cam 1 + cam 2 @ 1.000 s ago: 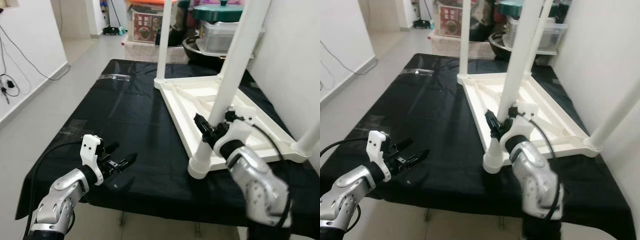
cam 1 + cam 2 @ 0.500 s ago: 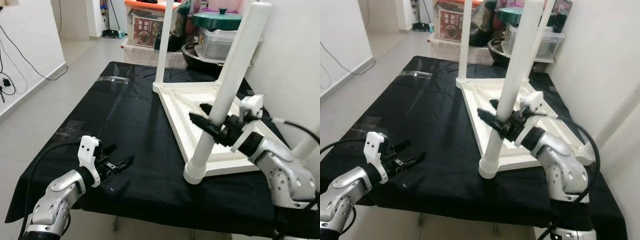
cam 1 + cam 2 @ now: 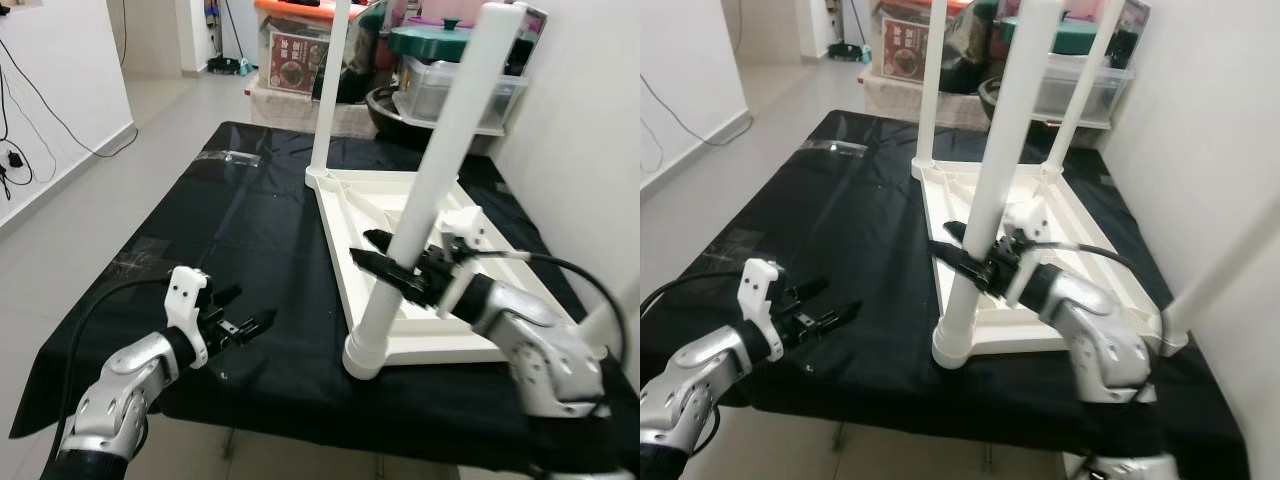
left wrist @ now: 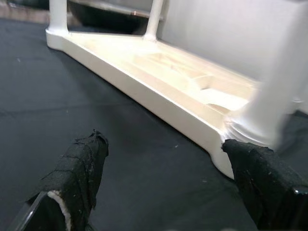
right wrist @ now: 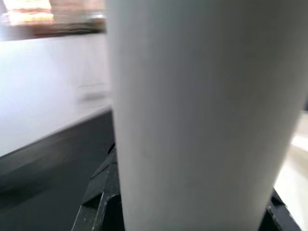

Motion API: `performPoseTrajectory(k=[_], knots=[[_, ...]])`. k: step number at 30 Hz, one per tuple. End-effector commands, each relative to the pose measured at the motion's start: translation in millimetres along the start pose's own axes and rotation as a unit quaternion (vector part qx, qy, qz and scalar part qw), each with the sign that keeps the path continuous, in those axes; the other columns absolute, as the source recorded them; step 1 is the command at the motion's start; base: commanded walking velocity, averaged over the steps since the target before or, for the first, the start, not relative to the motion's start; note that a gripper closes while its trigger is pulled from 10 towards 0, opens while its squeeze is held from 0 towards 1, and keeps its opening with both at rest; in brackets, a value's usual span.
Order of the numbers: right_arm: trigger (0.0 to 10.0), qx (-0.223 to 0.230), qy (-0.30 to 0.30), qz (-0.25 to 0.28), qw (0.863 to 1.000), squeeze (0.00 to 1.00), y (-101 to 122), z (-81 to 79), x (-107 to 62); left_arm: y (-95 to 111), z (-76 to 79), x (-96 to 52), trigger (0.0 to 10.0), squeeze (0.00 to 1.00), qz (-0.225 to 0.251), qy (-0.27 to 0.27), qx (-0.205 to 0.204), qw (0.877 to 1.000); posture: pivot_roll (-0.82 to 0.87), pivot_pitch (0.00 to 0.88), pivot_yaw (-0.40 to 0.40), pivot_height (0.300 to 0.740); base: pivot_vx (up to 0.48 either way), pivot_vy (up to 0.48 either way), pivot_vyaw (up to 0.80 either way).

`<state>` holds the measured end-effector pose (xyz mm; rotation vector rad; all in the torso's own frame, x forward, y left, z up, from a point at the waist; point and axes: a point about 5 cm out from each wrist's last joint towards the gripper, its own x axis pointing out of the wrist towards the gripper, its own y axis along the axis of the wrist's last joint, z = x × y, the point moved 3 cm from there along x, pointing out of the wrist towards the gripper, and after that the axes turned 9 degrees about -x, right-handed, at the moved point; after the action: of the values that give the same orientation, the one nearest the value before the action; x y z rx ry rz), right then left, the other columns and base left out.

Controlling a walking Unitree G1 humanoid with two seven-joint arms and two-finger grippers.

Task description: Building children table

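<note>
arms: silver, rounded metal shells | left gripper (image 3: 247,326): two long black fingers, white bracket at wrist, black cable | right gripper (image 3: 385,268): black fingers, white bracket, black cable looping to forearm

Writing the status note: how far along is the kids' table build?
Done: the white tabletop lies upside down on the black cloth, with legs standing at its corners. In hand: the right hand grips the near leg in its socket. Left: seating it and flipping the table. The left hand hovers open.

Left gripper (image 4: 163,187) gapes over black cloth (image 4: 72,96), facing white tabletop (image 4: 159,82).
</note>
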<state>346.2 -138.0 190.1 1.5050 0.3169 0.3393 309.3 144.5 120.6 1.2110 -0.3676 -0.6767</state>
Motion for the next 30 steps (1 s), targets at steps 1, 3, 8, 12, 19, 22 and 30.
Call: performPoseTrajectory(k=[1, 3, 8, 12, 19, 22, 30], knots=[[0.0, 0.015, -0.2, -0.141, 0.969, 0.0, -61, 37.5, -29.8, -6, 0.1, -3.7, 10.0, 0.0, -0.008, 0.004, -0.001, 1.0, 0.12, 0.0, -0.097, 0.74, 0.0, 0.0, 0.0], [0.0, -0.022, -0.235, -0.14, 0.962, 0.0, -61, 19.6, -46.9, -8, 0.3, -6.1, 10.0, 0.0, -0.01, 0.005, -0.004, 1.0, 0.11, 0.0, -0.087, 0.74, 0.0, 0.0, 0.0], [0.0, -0.038, -0.236, -0.129, 0.962, 0.0, -53, 4.1, -53.3, -7, 0.2, -4.5, 10.0, 0.0, -0.01, 0.003, -0.005, 1.0, 0.1, 0.0, -0.073, 0.74, 0.0, 0.0, 0.0], [10.0, -0.031, -0.211, -0.113, 0.97, 0.0, -45, -4.0, -45.6, -5, 0.1, 0.8, 10.0, 0.0, -0.009, -0.003, -0.003, 1.0, 0.09, 0.0, -0.065, 0.74, 0.0, 0.0, 0.0], [10.0, 0.003, -0.146, -0.022, 0.989, 1.0, -8, 5.2, -25.5, -1, -1.3, 3.2, 10.0, 0.0, -0.007, -0.006, -0.001, 1.0, 0.09, 0.0, -0.052, 0.74, 0.0, 0.0, 0.0], [10.0, 0.013, -0.072, 0.026, 0.997, 0.0, 14, 10.7, -20.1, -1, -3.5, 2.8, 10.0, 0.0, -0.005, -0.002, 0.0, 1.0, 0.09, 0.0, -0.062, 0.74, 0.0, 0.0, 0.0], [10.0, -0.038, 0.218, 0.069, 0.973, 0.0, 21, -13.2, -41.7, -1, -1.7, 3.8, 10.0, 0.0, 0.0, -0.002, 0.001, 1.0, 0.11, 0.0, -0.084, 0.74, 0.0, 0.0, 0.0]])
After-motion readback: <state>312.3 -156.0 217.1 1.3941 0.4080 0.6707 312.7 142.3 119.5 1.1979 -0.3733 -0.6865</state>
